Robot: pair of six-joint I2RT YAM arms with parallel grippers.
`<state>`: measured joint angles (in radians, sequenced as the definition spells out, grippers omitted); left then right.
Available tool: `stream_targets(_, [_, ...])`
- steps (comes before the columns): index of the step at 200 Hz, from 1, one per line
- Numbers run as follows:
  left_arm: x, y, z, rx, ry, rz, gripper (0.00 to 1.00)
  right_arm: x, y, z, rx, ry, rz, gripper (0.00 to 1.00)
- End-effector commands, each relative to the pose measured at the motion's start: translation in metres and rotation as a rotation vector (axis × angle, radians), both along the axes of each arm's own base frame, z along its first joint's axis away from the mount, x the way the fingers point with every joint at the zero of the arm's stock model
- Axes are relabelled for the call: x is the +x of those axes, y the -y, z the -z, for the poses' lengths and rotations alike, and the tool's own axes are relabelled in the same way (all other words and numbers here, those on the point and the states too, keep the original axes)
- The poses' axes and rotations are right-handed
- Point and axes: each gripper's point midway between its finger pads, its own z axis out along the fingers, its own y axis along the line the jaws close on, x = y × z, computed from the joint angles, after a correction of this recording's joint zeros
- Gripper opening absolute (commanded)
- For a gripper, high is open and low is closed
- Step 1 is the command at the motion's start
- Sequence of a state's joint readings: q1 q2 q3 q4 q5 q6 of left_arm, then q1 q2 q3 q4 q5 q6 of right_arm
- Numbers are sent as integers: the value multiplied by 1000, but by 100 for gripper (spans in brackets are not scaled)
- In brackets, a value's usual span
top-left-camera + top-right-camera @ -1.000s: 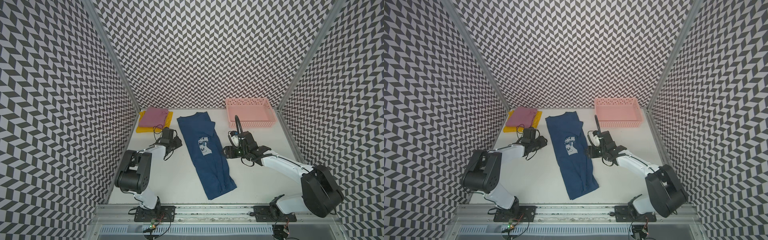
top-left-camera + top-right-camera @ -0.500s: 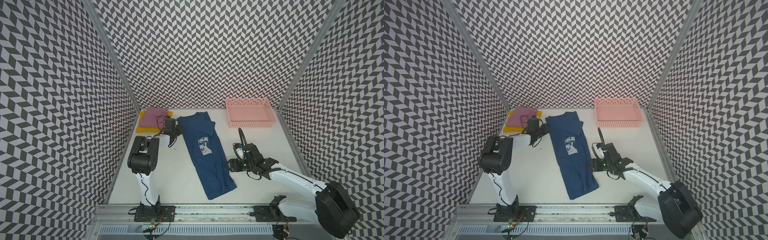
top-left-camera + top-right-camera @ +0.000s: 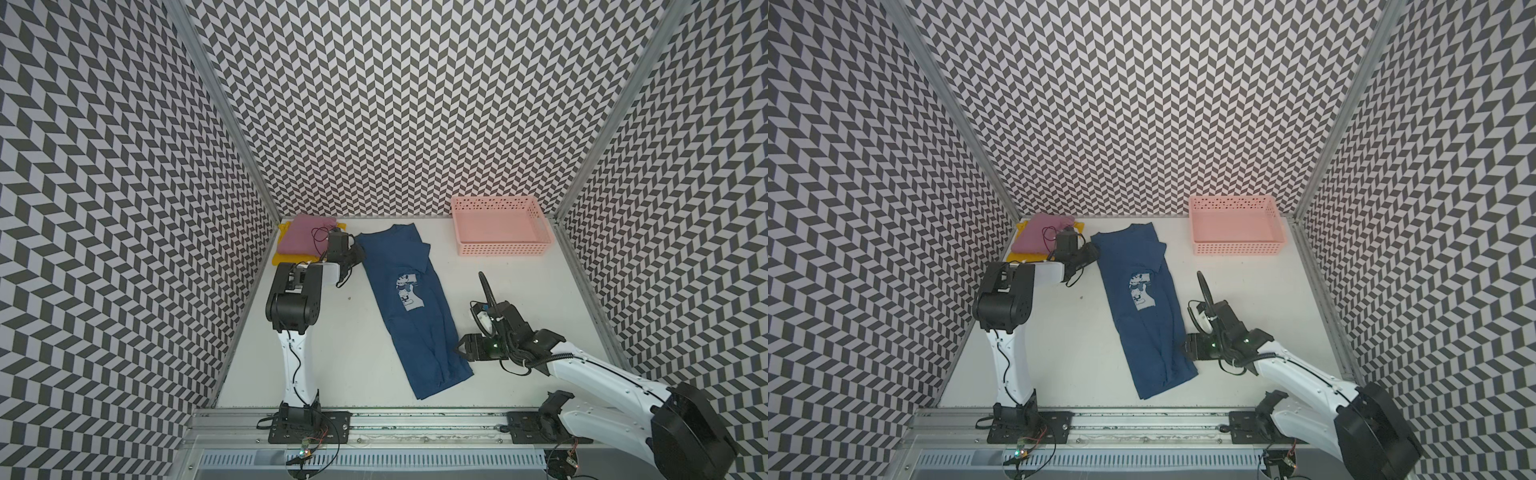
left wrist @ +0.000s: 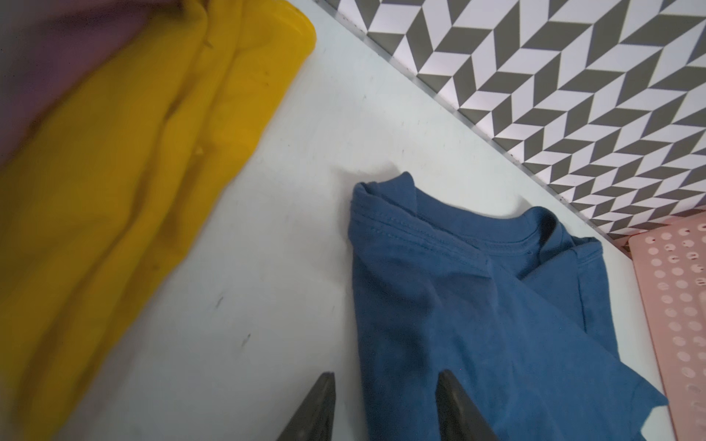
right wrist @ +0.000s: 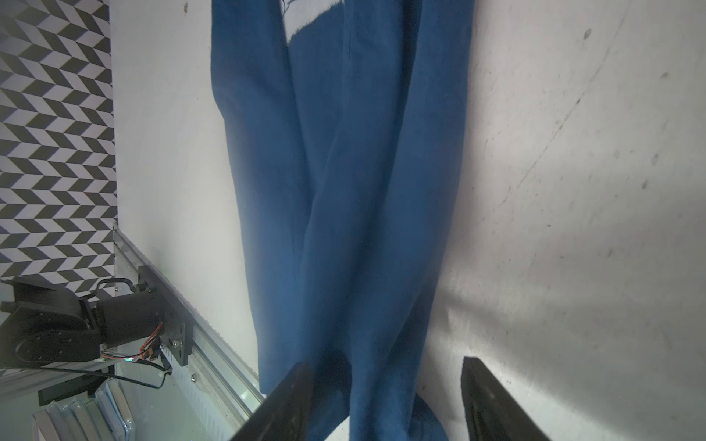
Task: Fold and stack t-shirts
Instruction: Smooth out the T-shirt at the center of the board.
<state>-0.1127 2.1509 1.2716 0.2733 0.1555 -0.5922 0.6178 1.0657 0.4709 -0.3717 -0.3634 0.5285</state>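
Navy t-shirt (image 3: 419, 324) is laid out as a long narrow strip down the middle of the table (image 3: 345, 349), with the hem towards the front rail and the collar towards the back wall. Nearest us, the right gripper (image 3: 462, 351) sits low at the hem's right edge, jaws apart, nothing clamped. In the right wrist view the hem corner lies between its fingers (image 5: 294, 401). The risk here, I'd say: pinch only the top layer and the side folds spill open as the hem lifts.

Further up, the pale mouse print (image 3: 407, 291) faces up. At the far end the left gripper (image 3: 358, 257) hovers at the shirt's left shoulder, jaws likewise parted and empty, with the cloth edge running between its tips in the left wrist view. If one arm lifts ahead of its partner, the strip could skew and the fold land crooked.

Beyond, the mauve-pink t-shirt (image 3: 305, 237) rests folded on the yellow t-shirt (image 3: 280, 258) in the far left corner. A cable (image 3: 318, 239) dangles over that stack and might snag it. The pink basket (image 3: 498, 248) sits far right, well apart.
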Motion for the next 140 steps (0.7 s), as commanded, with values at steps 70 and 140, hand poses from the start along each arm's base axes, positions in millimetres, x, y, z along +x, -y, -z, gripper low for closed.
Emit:
stream_targets(70, [36,20,-3,-54,66,93,0,-27,-11,11,8,-83,-3,63])
stream_targets(140, [52,29,-14,-73,95,133,0,-18,-3,25,-49,-66,57,57])
